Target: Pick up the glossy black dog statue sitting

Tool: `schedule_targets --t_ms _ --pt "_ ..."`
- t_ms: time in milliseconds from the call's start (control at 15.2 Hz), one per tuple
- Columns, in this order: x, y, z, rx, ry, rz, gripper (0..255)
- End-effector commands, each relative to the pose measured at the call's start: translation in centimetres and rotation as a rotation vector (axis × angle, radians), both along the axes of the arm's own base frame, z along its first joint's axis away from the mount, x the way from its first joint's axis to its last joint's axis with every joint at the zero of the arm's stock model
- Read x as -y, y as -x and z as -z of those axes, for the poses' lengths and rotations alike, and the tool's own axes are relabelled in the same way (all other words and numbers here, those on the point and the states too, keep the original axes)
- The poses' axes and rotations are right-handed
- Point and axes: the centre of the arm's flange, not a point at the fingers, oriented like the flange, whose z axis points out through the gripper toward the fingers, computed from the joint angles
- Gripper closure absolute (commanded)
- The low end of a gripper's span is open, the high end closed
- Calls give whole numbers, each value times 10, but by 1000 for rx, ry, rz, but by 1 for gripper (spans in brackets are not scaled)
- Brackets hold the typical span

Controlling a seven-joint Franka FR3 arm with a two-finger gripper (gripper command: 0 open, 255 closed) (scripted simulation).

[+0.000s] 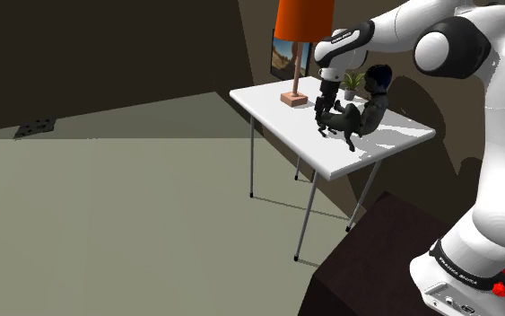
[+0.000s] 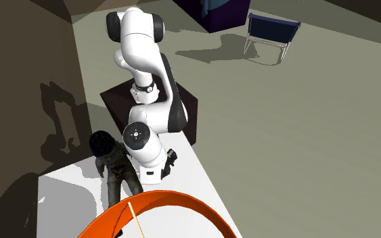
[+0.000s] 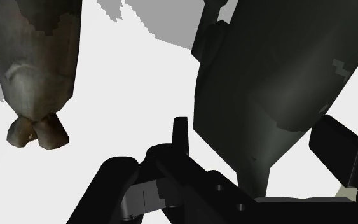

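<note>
Tool is pinching the dark dog statue.
Statue is tilting near the orange lamp, above the white bench.

The arm is glossy white, built of rounded sections with dark grey joints. Just above the stand, a black band carries white lettering beside a small red button. The gripper is all black.
</note>
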Motion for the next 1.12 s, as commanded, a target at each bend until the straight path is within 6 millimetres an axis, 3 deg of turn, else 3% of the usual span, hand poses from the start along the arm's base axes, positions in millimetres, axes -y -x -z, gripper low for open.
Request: schedule_targets --t_ms 0,924,1056 --pt "0 0 -4 -2 -1 0 255" --pt "0 0 -78 -2 -1 0 255" --pt "0 0 -79 -2 -1 0 255"
